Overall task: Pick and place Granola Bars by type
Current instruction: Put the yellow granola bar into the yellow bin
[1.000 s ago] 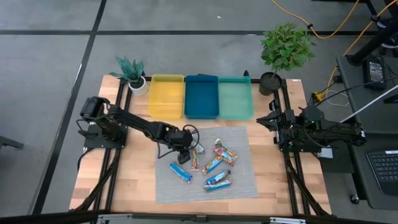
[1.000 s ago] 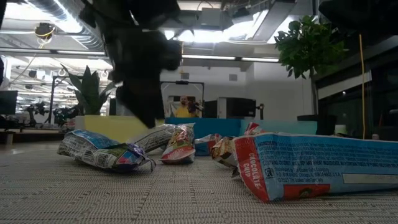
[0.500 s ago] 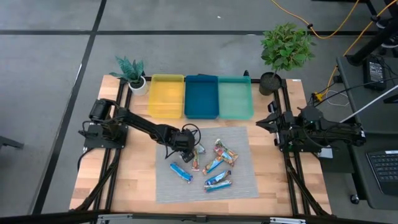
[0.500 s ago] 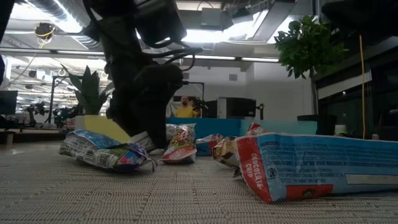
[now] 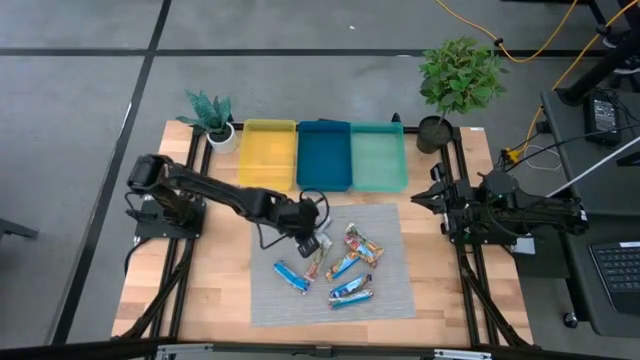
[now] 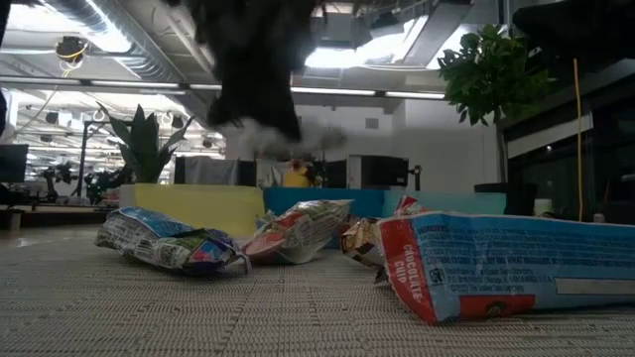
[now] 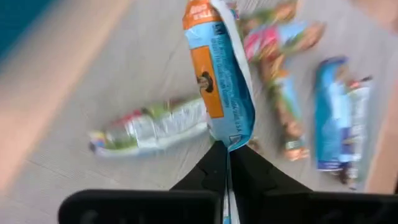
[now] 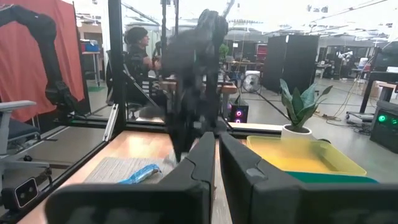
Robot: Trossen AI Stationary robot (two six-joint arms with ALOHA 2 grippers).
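My left gripper [image 5: 312, 236] hangs over the grey mat [image 5: 270, 305], shut on a blue-and-orange granola bar [image 7: 217, 74]. In the low view the gripper [image 6: 260, 109] and the bar [image 6: 283, 137] show blurred, above the mat. The other granola bars lie flat on the mat: a silver one [image 7: 152, 127], blue ones [image 5: 292, 277] [image 5: 350, 290] and red-orange multicoloured ones [image 5: 360, 243]. My right gripper [image 5: 432, 196] waits shut at the table's right side. My left gripper pinches one end of the bar's wrapper [image 7: 231, 142] between its two fingers. The fingers come from above, pointing down. The bar sticks out sideways, lengthwise away from the fingers, lifted clear of the mat.
Three trays stand side by side behind the mat: yellow [image 5: 268, 155], blue [image 5: 324, 155] and teal [image 5: 378, 157]. Potted plants stand at the far left [image 5: 210, 118] and far right [image 5: 458, 85]. A person shows in the room beyond [image 8: 138, 50].
My left gripper went down among the bars at the mat's far left, shut on a bar's end, and has come up and a little toward the table's right edge. The bar is lifted clear; the silver bar stays on the mat.
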